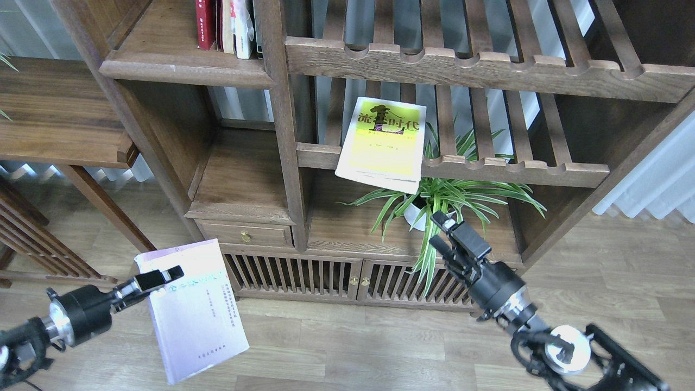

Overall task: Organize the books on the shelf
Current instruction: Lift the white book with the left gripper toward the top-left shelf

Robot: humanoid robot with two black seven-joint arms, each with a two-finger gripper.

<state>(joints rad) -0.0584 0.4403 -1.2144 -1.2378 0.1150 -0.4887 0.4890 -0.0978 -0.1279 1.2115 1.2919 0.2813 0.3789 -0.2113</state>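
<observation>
Pale lavender-white, the paperback hangs in the left gripper, whose fingers are closed over the book's upper edge near one corner; the cover faces up and the book sags away below and right of the grip, tilted, clear of the floor. Judgement: the step in hand is carrying this book up to the shelf, which lies well above and slightly right of the left gripper. A corner pinch on a thick paperback is a weak hold; the lift should be slow, and the book turned spine-upright before it enters, so that it slides in beside the dark red book and the others already standing at the shelf's right end. The bare board to their left offers the room.

The right gripper holds nothing; its fingers appear slightly apart, pointing up toward the yellow-green book, which lies just above it, tilted across the front rail of a slatted rack and overhanging it. That book looks liable to slip forward.

Surfaces: the shelf is smooth dark-brown wood with a rounded front edge. A potted plant stands directly beyond the right gripper, its leaves crowding the approach. Wood-plank floor lies below both arms.
</observation>
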